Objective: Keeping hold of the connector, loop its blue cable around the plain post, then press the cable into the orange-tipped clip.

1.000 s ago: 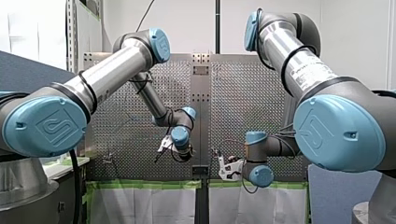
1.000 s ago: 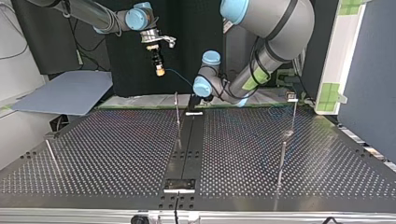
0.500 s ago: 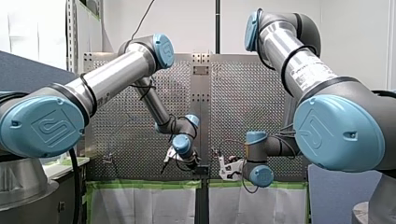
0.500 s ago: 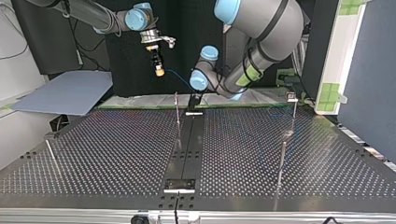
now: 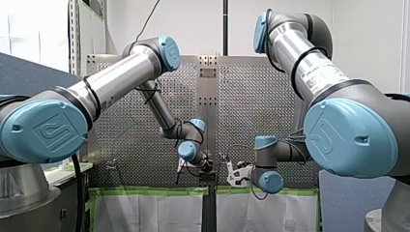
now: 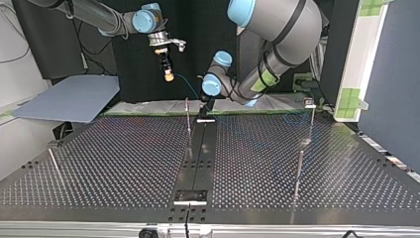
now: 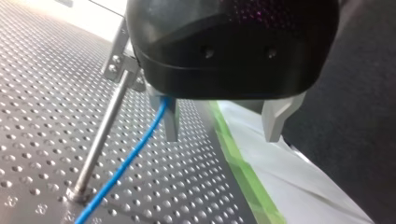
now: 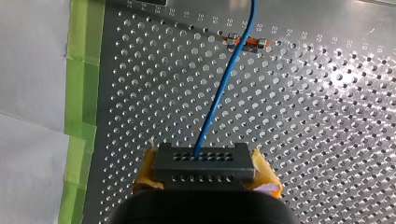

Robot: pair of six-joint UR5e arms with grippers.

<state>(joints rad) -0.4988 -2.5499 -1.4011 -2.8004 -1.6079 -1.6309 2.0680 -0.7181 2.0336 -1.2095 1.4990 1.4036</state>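
My right pincer (image 8: pixel 204 171), yellow-padded, clamps the dark grey rectangular connector (image 8: pixel 203 161); its thin blue cable (image 8: pixel 219 93) runs ahead across the small orange-tipped clip (image 8: pixel 245 42), seating unclear. My left pincer (image 7: pixel 223 133) gapes empty, cable brushing one finger beside the plain metal post (image 7: pixel 100 140). Looping seems unfinished. No containers visible.

connector (image 8: pixel 204 164) in my right gripper (image 8: pixel 205 171), cable (image 8: pixel 219 98) running ahead from it past clip (image 8: pixel 246 42), post (image 7: pixel 100 140) just beside cable, beside my left gripper (image 7: pixel 223 121)
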